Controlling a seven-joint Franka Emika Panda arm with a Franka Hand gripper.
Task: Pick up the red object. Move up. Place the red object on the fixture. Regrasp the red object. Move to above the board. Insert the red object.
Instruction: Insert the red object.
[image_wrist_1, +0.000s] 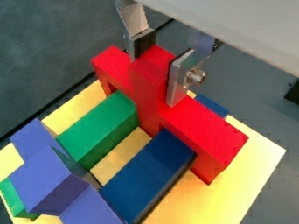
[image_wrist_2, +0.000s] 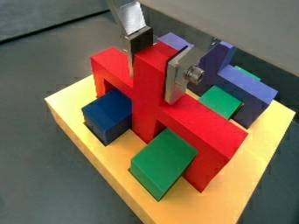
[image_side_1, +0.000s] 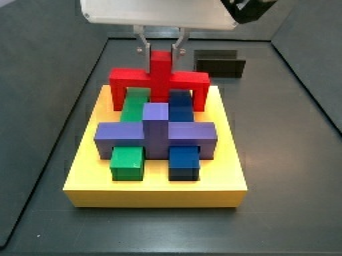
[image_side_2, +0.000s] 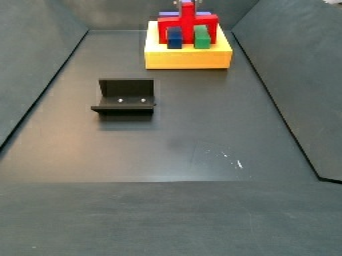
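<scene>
The red object (image_wrist_1: 198, 131) is a flat cross-shaped piece with an upright post. It sits down among the other blocks on the yellow board (image_side_1: 160, 185), at the board's end nearest the fixture. It shows in both wrist views (image_wrist_2: 198, 131) and both side views (image_side_1: 127, 78). My gripper (image_wrist_1: 159, 72) straddles the top of the post, with a dark pad on one side and a silver plate flat against the other. The jaws look shut on the post. The gripper also shows in the other wrist view (image_wrist_2: 156, 70) and from the side (image_side_1: 162, 50).
A purple cross block (image_side_1: 154, 130), green blocks (image_side_1: 127, 160) and blue blocks (image_side_1: 185, 160) fill the board around the red object. The dark fixture (image_side_2: 124, 97) stands on the grey floor away from the board (image_side_2: 187, 58). Dark walls enclose the floor.
</scene>
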